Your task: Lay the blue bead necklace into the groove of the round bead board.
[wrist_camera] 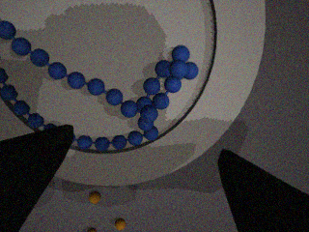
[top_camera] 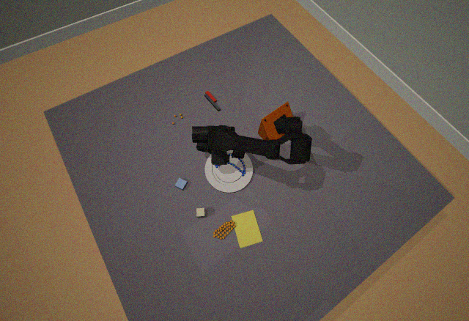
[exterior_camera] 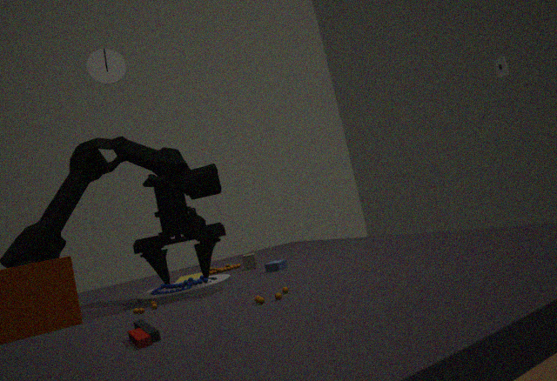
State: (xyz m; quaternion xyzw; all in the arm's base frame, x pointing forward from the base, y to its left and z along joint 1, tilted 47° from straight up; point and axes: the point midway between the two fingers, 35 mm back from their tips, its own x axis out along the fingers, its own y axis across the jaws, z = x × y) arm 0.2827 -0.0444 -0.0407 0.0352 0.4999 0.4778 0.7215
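The round white bead board lies under my gripper, which is open with nothing between its fingers. The fingertips stand low over the board's edge area, one on each side of a stretch of the necklace. The blue bead necklace lies on the board. In the wrist view, one run follows the groove along the lower left, partly hidden by the left finger. Another run crosses the middle, and a doubled bunch lies inside the groove at the right. The arm hides part of the board in the top view.
Small loose orange beads lie near the board. An orange bead bunch, a yellow sheet, a beige cube and a blue block lie around it. A red-and-dark object and an orange block stand farther off.
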